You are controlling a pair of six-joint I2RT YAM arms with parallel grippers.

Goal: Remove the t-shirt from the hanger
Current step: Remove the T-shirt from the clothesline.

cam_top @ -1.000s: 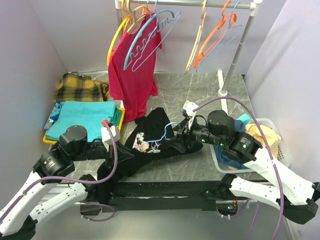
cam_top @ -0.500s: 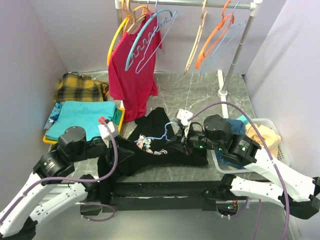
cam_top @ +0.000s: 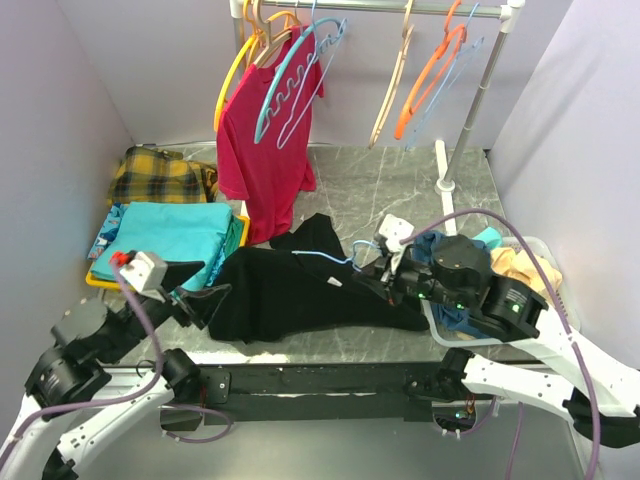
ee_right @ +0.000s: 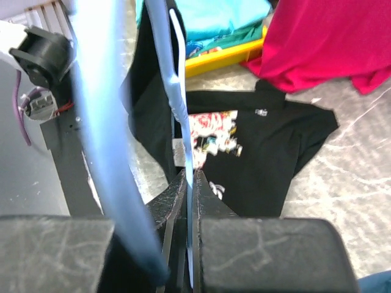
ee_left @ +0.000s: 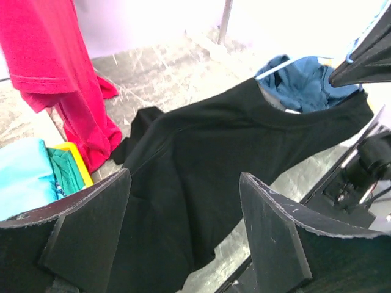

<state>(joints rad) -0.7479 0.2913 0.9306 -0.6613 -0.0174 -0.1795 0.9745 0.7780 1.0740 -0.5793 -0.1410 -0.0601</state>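
Well, no writing can be read anywhere. In the right wrist view the black t-shirt [cam_top: 290, 295] carries a print [ee_right: 212, 139] in red and white on its front, and a small white label [ee_right: 263, 112] sits close to its upper edge, but both are too small to read.

The black t-shirt is partly held up above the grey surface [cam_top: 400, 190] between the two arms. Seen from above, its long axis runs from left to right. The collar end points to the right arm and the bottom hem points to the left arm. One sleeve sticks out toward the rack.

The right gripper [ee_right: 190, 177] is pressed narrow on the thin wire of the light blue hanger [cam_top: 325, 259], at the collar end of the t-shirt. I cannot tell if the arms of the hanger are inside the cloth.

The left gripper [cam_top: 208, 284] stands wide and holds nothing. It is just beside the hem end, and its camera shows the two dark fingers [ee_left: 91, 223] far apart with the t-shirt beyond them.

Behind the black t-shirt a red t-shirt [cam_top: 265, 150] hangs from the rail. A yellow tray [ee_left: 78, 162] with folded cloth is on the left, and a white basket [cam_top: 566, 300] with clothes is on the right.
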